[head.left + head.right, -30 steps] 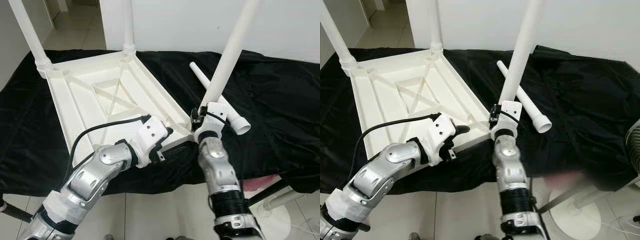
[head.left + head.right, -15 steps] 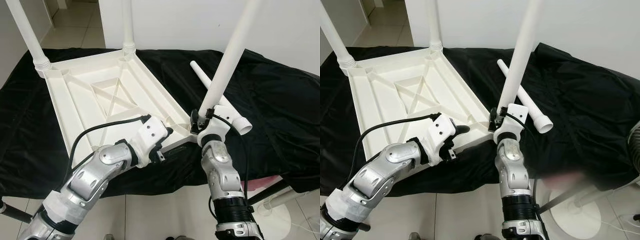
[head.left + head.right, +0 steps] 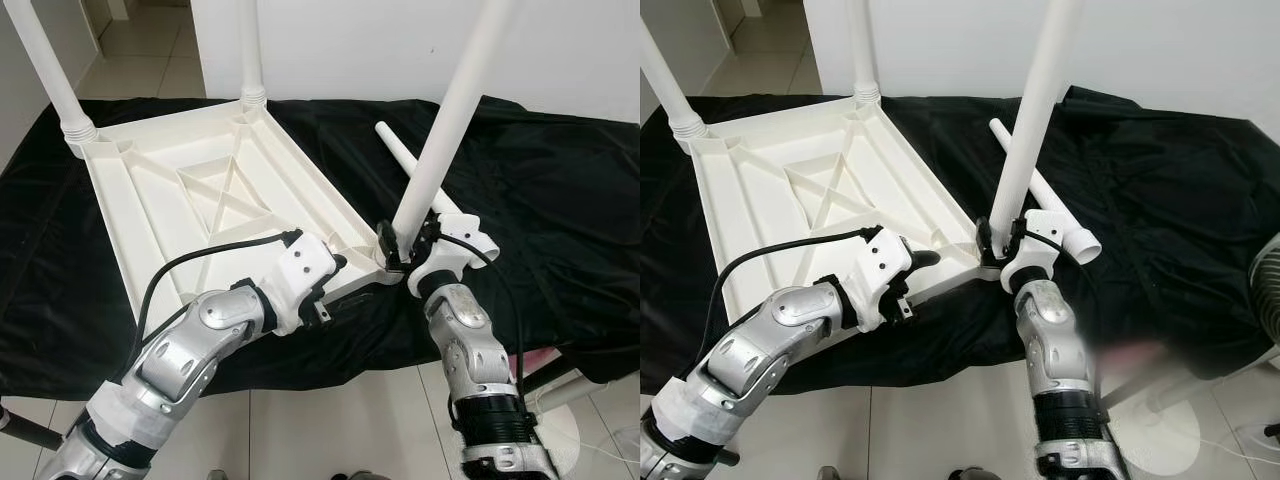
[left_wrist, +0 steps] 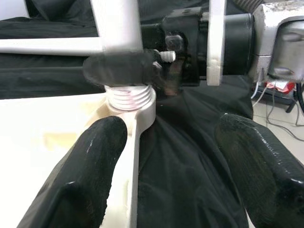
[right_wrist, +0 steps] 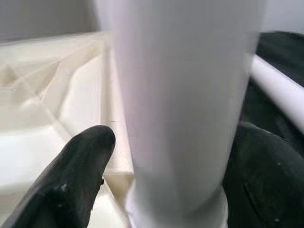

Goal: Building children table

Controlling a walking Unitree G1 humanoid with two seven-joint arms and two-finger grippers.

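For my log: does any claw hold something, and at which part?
The right claw is open around the table leg near its lower threaded end. The left claw is open, straddling the tabletop's edge.

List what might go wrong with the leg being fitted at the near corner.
The right hand is open around the third leg low, just above the socket, so the long tilted leg could lever out or cross-thread. The left hand is open at the tabletop edge, so the top may slide on the black cloth. The spare leg lies close behind and could get knocked.

Left gripper (image 4: 166, 156) agape — right gripper (image 5: 161, 166) open
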